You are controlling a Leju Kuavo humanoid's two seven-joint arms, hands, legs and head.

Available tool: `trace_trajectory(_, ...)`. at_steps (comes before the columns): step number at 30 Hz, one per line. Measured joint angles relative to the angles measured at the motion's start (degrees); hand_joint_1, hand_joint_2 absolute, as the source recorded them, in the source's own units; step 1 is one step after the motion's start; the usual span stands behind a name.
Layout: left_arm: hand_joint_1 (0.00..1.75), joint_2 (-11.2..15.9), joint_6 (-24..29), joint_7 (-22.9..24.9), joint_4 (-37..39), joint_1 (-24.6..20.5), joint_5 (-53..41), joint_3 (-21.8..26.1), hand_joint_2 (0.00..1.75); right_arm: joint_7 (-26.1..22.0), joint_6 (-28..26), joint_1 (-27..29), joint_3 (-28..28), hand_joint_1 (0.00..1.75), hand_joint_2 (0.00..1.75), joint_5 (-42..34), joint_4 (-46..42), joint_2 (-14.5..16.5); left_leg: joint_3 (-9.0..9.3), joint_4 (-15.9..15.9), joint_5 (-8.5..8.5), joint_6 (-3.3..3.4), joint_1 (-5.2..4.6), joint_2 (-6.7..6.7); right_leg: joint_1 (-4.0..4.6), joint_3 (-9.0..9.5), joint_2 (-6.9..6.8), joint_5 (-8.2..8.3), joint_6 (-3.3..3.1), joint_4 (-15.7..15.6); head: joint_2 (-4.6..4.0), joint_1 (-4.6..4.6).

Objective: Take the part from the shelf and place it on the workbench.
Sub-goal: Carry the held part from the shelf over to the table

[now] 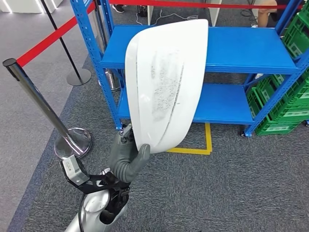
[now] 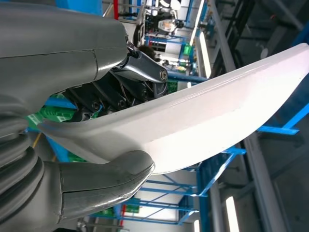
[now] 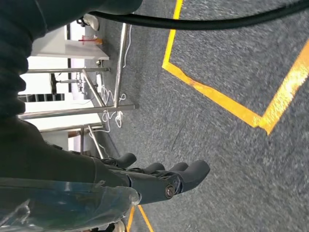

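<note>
Nearest the camera in the head view, the left hand (image 1: pixel 127 157) grasps the lower edge of a large white curved panel (image 1: pixel 165 82), thumb on the near face and darker fingers behind. That white part stands upright in the air, clear of the blue shelf (image 1: pixel 233 50) and in front of its left half, with a grey scuffed patch across the middle of its face. The left wrist view shows the same grip from the side: the thick grey thumb (image 2: pixel 109 181) presses one face of the panel's (image 2: pixel 204 121) edge while the dark fingers (image 2: pixel 109 99) lie against the other.

On the right wrist view, the right hand (image 3: pixel 160 179) holds nothing, its dark fingers stretched out nearly straight and close together above grey carpet (image 3: pixel 218 63) marked with yellow tape (image 3: pixel 218 101).

Just in front of the shelf's lower level, a yellow tape outline (image 1: pixel 204 145) lies on the carpet. Left of the shelf, a chrome stanchion (image 1: pixel 69 140) stands near, leaning in the picture, and a black-based post (image 1: pixel 78 76) stands further back, with a red belt (image 1: pixel 47 42) running from the chrome one up toward the shelf. Right of the shelf, green plastic crates (image 1: pixel 287 106) are stacked. Both visible shelf levels are flat blue boards. Behind the shelf, a person's shoe (image 1: pixel 117 8) rests on the floor.
</note>
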Motion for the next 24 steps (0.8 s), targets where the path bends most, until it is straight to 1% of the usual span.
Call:
trace_trajectory(1, 1.75, 0.0, 0.1, -0.2, 0.0, 0.1, 0.0, 0.0, 1.75, -0.1, 0.0, 0.1, 0.1, 0.00, 1.75, 0.0, 0.0, 0.0, -0.29, -0.2, 0.58, 0.15, 0.22, 0.03, -0.06, -0.85, 0.09, -1.58, 0.36, 2.0, 0.00, 0.18)
trace_trajectory(2, 1.75, 0.0, 0.1, -0.4, 0.0, 0.1, 0.0, 0.1, 1.75, -0.1, 0.1, 0.2, 0.1, 0.00, 1.75, 0.0, 0.0, 0.0, -0.61, -0.2, 1.02, 0.28, 0.34, 0.07, -0.25, -2.04, 0.17, -3.89, 0.75, 5.4, 0.00, 0.31)
trace_trajectory(3, 1.75, 0.0, 0.2, -0.5, 0.0, 0.2, 0.0, 0.1, 1.75, -0.1, 0.2, 0.2, 0.2, 0.00, 1.75, 0.0, 0.0, 0.0, -0.99, -0.2, 1.40, 0.35, 0.39, 0.11, -0.46, -3.31, 0.17, -6.33, 1.13, 9.6, 0.00, 0.45)
trace_trajectory(4, 1.75, 0.0, 0.2, -0.6, 0.0, 0.3, 0.0, 0.2, 1.75, -0.1, 0.3, 0.2, 0.2, 0.00, 1.75, -0.1, 0.0, 0.0, -1.34, -0.2, 1.76, 0.28, 0.44, 0.15, -0.70, -4.32, 0.14, -8.22, 1.50, 13.5, 0.00, 0.48)
trace_trajectory(5, 1.75, 0.0, 0.2, -0.6, 0.0, 0.3, 0.0, 0.2, 1.75, -0.1, 0.4, 0.2, 0.2, 0.00, 1.75, -0.2, 0.0, 0.0, -1.68, -0.2, 2.09, 0.14, 0.54, 0.19, -0.93, -4.51, 0.12, -9.21, 1.84, 15.7, 0.00, 0.47)
trace_trajectory(6, 1.75, 0.0, 0.2, -0.6, 0.0, 0.4, 0.0, 0.3, 1.75, -0.1, 0.6, 0.2, 0.2, 0.00, 1.75, -0.5, 0.0, 0.0, -1.99, -0.2, 2.37, -0.08, 0.69, 0.19, -1.15, -3.55, 0.10, -9.19, 2.16, 15.6, 0.00, 0.48)
trace_trajectory(7, 1.75, 0.0, 0.2, -0.6, 0.0, 0.4, 0.0, 0.3, 1.75, 0.1, 0.9, 0.2, 0.2, 0.00, 1.75, -0.9, 0.0, -0.1, -2.28, 0.0, 2.60, -0.33, 0.93, 0.15, -1.40, -1.39, 0.07, -8.32, 2.51, 13.1, 0.00, 0.48)
trace_trajectory(8, 1.75, 0.0, 0.3, -0.6, 0.0, 0.5, 0.0, 0.4, 1.75, 0.3, 1.3, 0.1, 0.1, 0.00, 1.75, -1.4, 0.0, -0.1, -2.57, 0.2, 2.72, -0.68, 1.15, 0.10, -1.72, 1.62, 0.05, -7.09, 2.97, 8.9, 0.00, 0.49)
trace_trajectory(9, 1.75, 0.0, 0.3, -0.6, 0.0, 0.5, 0.0, 0.4, 1.75, 0.6, 1.7, 0.0, 0.1, 0.00, 1.75, -2.0, 0.0, 0.0, -2.99, 0.7, 2.74, -1.07, 1.23, 0.04, -1.93, 4.36, 0.23, -6.30, 3.35, 4.9, 0.00, 0.66)
trace_trajectory(10, 1.75, 0.0, 0.3, -0.6, 0.0, 0.5, 0.0, 0.4, 1.75, 0.8, 2.0, 0.0, 0.0, 0.00, 1.75, -2.5, 0.0, 0.1, -3.40, 1.2, 2.74, -1.41, 1.22, -0.01, -2.14, 6.24, 0.48, -5.81, 3.30, 1.9, 0.00, 0.77)
trace_trajectory(11, 1.75, 0.0, 0.4, -0.6, 0.0, 0.5, 0.0, 0.5, 1.75, 0.9, 2.2, -0.1, -0.1, 0.00, 1.75, -2.8, 0.0, 0.1, -3.78, 1.6, 2.76, -1.75, 1.13, -0.04, -2.23, 7.12, 0.73, -5.71, 3.03, 0.3, 0.00, 0.75)
trace_trajectory(13, 1.75, 0.0, 0.6, -0.6, 0.0, 0.5, -0.1, 0.6, 1.75, 0.9, 2.2, -0.1, -0.2, 0.00, 1.75, -3.1, 0.0, 0.2, -4.23, 1.9, 2.93, -2.20, 1.12, -0.06, -2.09, 6.77, 1.06, -5.75, 1.81, 0.4, 0.00, 0.61)
trace_trajectory(14, 1.75, 0.0, 0.9, -0.6, 0.0, 0.5, -0.2, 0.6, 1.75, 0.9, 2.0, -0.1, -0.3, 0.00, 1.75, -3.2, 0.0, 0.2, -4.35, 2.1, 2.83, -2.47, 1.21, -0.06, -2.04, 6.61, 1.04, -5.65, 1.34, 0.5, 0.00, 0.52)
trace_trajectory(15, 1.75, 0.0, 1.5, -0.4, 0.0, 0.5, -0.3, 0.7, 1.75, 0.9, 1.7, -0.1, -0.4, 0.00, 1.75, -3.4, 0.0, 0.2, -4.65, 2.6, 2.26, -2.76, 1.30, -0.05, -2.03, 6.51, 1.02, -5.55, 0.88, 0.5, 0.00, 0.49)
trace_trajectory(16, 1.75, 0.0, 2.3, -0.2, 0.0, 0.5, -0.3, 0.8, 1.75, 0.8, 1.3, -0.1, -0.5, 0.00, 1.75, -3.5, 0.0, 0.2, -5.41, 4.3, 1.01, -3.07, 1.38, -0.04, -2.06, 6.39, 0.98, -5.42, 0.46, 0.5, 0.00, 0.42)
trace_trajectory(17, 1.75, 0.0, 3.3, 0.2, 0.0, 0.5, -0.4, 0.9, 1.75, 0.6, 0.7, -0.1, -0.7, 0.00, 1.75, -3.7, 0.0, 0.2, -6.69, 7.2, -0.78, -3.37, 1.44, -0.03, -2.09, 6.24, 0.92, -5.28, 0.10, 0.5, 0.00, 0.34)
trace_trajectory(19, 1.75, 0.0, 5.6, 0.8, 0.0, 0.8, -0.8, 1.1, 1.75, -0.3, -0.5, -0.1, -1.1, 0.00, 1.75, -4.1, 0.0, 0.2, -10.24, 14.9, -4.54, -3.68, 1.52, -0.01, -2.04, 5.78, 0.82, -5.06, -0.30, 0.5, 0.00, 0.24)
trace_trajectory(20, 1.75, 0.1, 6.7, 1.0, 0.0, 1.0, -1.0, 1.3, 1.75, -0.9, -0.9, -0.1, -1.2, 0.00, 1.75, -4.4, 0.0, 0.2, -11.49, 17.6, -5.39, -3.68, 1.54, -0.01, -2.00, 5.56, 0.78, -4.94, -0.39, 0.5, 0.00, 0.24)
trace_trajectory(21, 1.75, 0.1, 7.7, 1.1, 0.0, 1.3, -1.4, 1.4, 1.75, -1.6, -1.2, -0.1, -1.4, 0.00, 1.75, -4.7, 0.0, 0.2, -11.84, 18.4, -5.18, -3.59, 1.55, -0.02, -1.96, 5.39, 0.76, -4.82, -0.41, 0.5, 0.00, 0.24)
trace_trajectory(22, 1.75, 0.1, 8.6, 1.0, 0.0, 1.4, -1.8, 1.5, 1.75, -2.4, -1.4, 0.0, -1.5, 0.00, 1.75, -4.8, 0.0, 0.2, -11.09, 17.1, -3.93, -3.41, 1.54, -0.02, -1.92, 5.28, 0.77, -4.71, -0.35, 0.5, 0.00, 0.24)
trace_trajectory(23, 1.75, 0.1, 9.5, 0.8, 0.0, 1.5, -2.2, 1.7, 1.75, -3.2, -1.3, 0.0, -1.5, 0.00, 1.75, -4.9, 0.0, 0.2, -9.37, 14.0, -1.99, -3.16, 1.53, -0.02, -1.90, 5.24, 0.78, -4.61, -0.24, 0.5, 0.00, 0.24)
trace_trajectory(24, 1.75, 0.1, 10.3, 0.5, 0.0, 1.6, -2.7, 1.7, 1.75, -4.2, -1.2, 0.0, -1.5, 0.00, 1.75, -4.8, 0.0, 0.2, -7.26, 10.1, -0.17, -2.90, 1.51, -0.02, -1.86, 5.18, 0.80, -4.50, -0.08, 0.5, 0.00, 0.24)
